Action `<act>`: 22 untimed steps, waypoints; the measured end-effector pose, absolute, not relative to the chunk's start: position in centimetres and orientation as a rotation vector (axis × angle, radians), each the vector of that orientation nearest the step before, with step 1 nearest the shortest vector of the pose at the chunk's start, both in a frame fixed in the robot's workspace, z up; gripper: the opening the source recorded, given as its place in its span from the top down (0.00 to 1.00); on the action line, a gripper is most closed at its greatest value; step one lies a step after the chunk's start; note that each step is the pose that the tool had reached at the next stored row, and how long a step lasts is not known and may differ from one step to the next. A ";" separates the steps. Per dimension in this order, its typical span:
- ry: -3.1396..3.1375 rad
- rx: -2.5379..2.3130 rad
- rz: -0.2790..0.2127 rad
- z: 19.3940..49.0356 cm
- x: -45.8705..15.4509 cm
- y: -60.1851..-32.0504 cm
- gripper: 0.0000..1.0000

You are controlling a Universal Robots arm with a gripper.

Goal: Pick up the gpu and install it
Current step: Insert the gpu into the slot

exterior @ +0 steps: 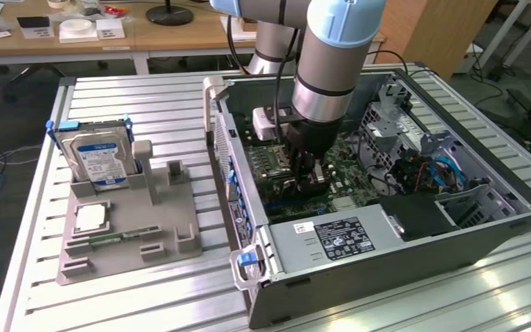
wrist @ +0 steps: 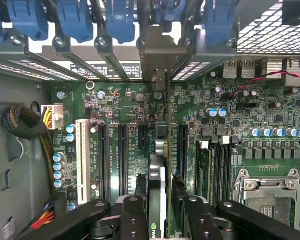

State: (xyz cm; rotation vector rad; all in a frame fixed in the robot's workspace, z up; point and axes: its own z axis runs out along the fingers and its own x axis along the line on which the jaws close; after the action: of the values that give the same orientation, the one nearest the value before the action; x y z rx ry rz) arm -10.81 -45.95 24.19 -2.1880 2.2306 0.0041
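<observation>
The gpu stands on edge in a motherboard slot inside the open computer case. I see it edge-on as a thin green card with a dark heatsink block. Its metal end bracket meets the rear slot panel under the blue latches. My gripper straddles the card from above. One black finger presses against each side of it, so the jaws are closed on the card. In the exterior view the gripper is deep in the case over the motherboard.
Empty black expansion slots and a white slot lie beside the card; memory slots and the CPU socket are on its other side. The power supply fills the case's near end. Outside, a grey holder carries a hard drive.
</observation>
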 end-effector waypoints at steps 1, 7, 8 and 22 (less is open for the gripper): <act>2.231 -2.188 0.004 24.2 -10.8 -46.0 0.66; 2.231 -2.188 0.004 24.4 -10.8 -46.0 0.66; 2.231 -2.188 0.004 24.5 -10.8 -46.0 0.66; 2.228 -2.186 0.010 24.6 -10.8 -45.9 0.74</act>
State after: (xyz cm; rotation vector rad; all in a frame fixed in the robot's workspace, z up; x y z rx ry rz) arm -10.80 -45.86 24.61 -2.1856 2.2278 0.0103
